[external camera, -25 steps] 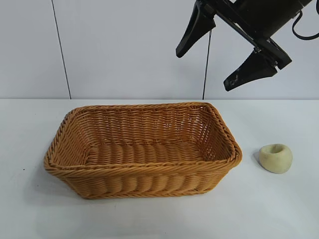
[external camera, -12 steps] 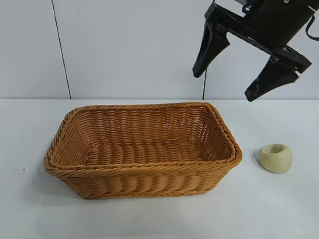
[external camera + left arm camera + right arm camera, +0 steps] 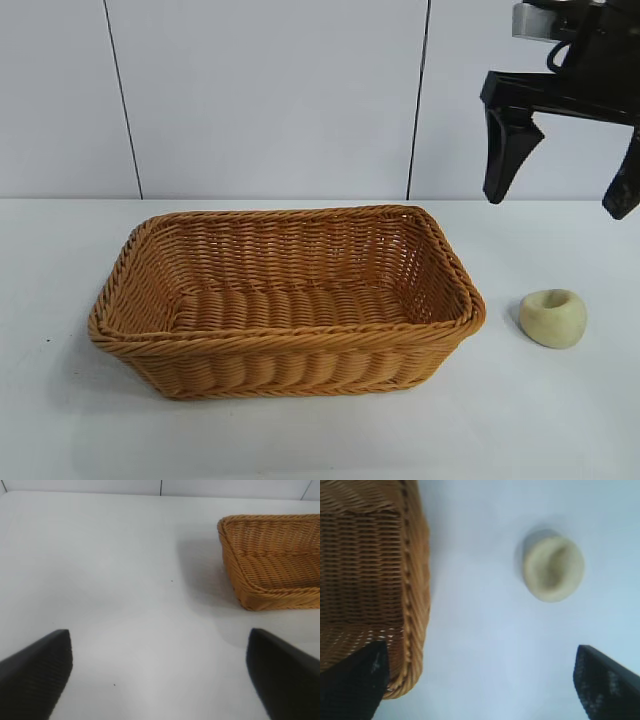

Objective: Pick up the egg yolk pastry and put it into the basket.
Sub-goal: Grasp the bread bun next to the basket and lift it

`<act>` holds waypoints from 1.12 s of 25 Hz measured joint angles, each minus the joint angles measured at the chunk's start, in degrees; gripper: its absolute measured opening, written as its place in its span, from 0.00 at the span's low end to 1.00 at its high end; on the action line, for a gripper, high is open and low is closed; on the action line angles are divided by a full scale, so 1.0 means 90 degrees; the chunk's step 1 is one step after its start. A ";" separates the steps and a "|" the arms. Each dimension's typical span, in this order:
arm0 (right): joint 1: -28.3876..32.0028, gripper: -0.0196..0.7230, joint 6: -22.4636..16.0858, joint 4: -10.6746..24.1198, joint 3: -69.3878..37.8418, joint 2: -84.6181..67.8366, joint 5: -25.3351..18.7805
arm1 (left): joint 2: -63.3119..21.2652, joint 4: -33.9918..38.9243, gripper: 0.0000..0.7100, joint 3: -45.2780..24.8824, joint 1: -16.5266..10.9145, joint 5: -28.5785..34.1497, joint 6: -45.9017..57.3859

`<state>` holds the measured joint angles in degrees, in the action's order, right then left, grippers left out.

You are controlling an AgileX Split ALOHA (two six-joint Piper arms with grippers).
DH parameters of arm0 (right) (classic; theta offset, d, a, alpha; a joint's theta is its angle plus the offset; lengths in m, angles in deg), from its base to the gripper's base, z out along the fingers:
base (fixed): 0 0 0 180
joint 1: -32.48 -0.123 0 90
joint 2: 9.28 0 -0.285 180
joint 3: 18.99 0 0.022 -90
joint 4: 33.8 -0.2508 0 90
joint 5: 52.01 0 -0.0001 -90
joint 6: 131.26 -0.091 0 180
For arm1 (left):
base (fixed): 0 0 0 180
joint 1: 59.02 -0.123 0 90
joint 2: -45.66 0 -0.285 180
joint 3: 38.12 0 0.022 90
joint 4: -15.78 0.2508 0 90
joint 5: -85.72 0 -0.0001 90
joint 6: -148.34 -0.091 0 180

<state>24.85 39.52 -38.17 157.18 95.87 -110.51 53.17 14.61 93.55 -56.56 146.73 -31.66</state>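
Approach step: right gripper (image 3: 560,195), jaws spread wide and empty, hangs above the egg yolk pastry (image 3: 552,318), right of the basket (image 3: 290,345); the next move calls for a straight descent.

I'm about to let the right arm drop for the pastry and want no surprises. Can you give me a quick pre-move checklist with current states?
1. Right claw open wide: ok.
2. Right claw above the egg yolk pastry, nothing between them: ok.
3. Pastry lying free on the table, apart from the basket: ok.
4. Basket holds nothing: ok.
5. Left claw open and off beside the basket, out of the way: ok.
6. Claw centred exactly over the pastry: cannot tell.
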 joint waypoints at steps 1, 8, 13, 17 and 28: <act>0.0092 0.96 0.0044 0.0010 0.0000 0.0000 0.0000 | 0.0000 0.0000 0.98 0.0000 0.0000 0.0000 0.0000; 0.0390 0.96 0.0081 0.0040 0.0000 0.0020 0.0049 | 0.0000 0.0000 0.98 0.0000 0.0000 0.0000 0.0000; 0.0390 0.96 0.0086 0.0040 0.0005 0.0512 0.0253 | 0.0000 0.0000 0.98 0.0000 0.0000 0.0000 0.0000; 0.0390 0.96 0.0086 0.0040 0.0005 0.1128 0.0680 | 0.0000 0.0000 0.98 0.0000 0.0000 0.0000 0.0000; 0.0390 0.96 0.0080 0.0040 0.0005 0.2270 0.1451 | 0.0000 0.0000 0.98 0.0000 0.0000 0.0000 0.0000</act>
<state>28.36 40.24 -37.81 157.22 116.29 -97.45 53.17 14.61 93.55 -56.56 146.73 -31.66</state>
